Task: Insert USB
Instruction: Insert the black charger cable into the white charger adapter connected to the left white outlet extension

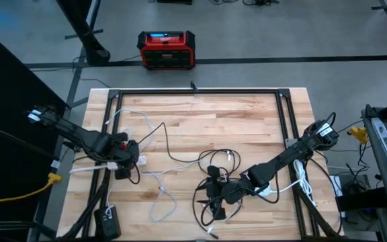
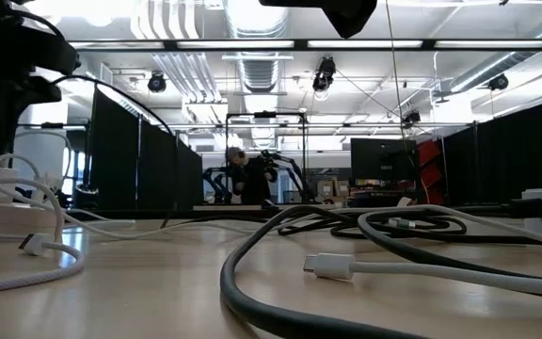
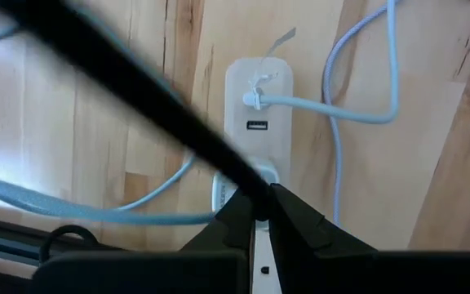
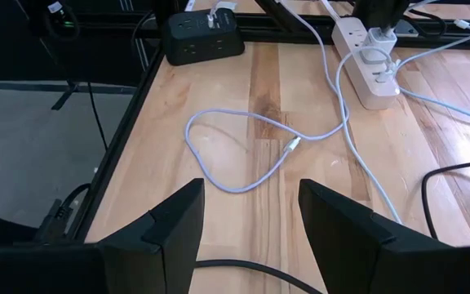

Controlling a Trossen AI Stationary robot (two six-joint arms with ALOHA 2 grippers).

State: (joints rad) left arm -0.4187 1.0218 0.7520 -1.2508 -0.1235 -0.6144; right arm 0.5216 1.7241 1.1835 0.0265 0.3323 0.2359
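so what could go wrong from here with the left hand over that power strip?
1. The left hand is shut right over the white power strip; a slight misalignment with the free USB port could jam the plug.
2. A white cable is already plugged in beside that port and may snag.
3. The right hand hangs open over loose cables; moving could drag them.
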